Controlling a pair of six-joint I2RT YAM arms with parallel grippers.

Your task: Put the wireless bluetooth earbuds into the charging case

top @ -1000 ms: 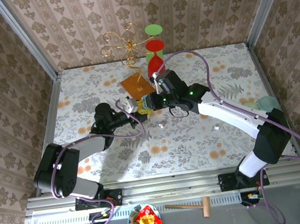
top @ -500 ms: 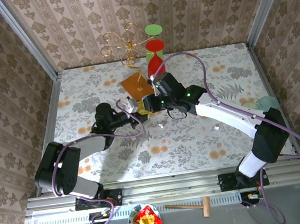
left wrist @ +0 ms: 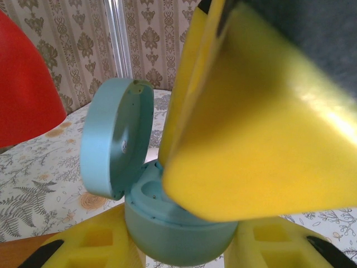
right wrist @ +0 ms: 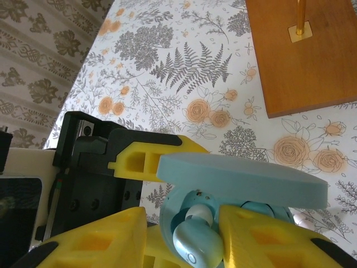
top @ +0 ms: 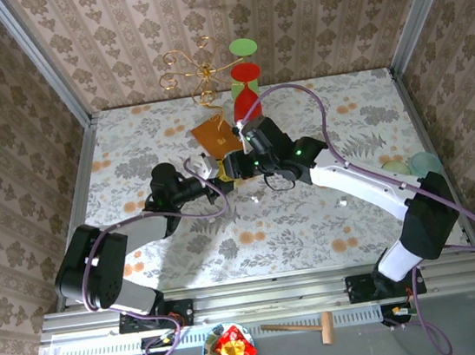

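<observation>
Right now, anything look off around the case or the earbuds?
Yes: the light blue earbud sticks out of the charging case at a tilt, under the open lid, not seated in a well. The right end effector straddles it. Nothing looks spilled or damaged.

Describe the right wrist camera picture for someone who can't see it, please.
A tiny light blue earbud sits at the mouth of an open light blue charging case, between the parted yellow fingers of the right gripper. The left gripper holds the case from the side, over a floral table with a wooden board at upper right.
</observation>
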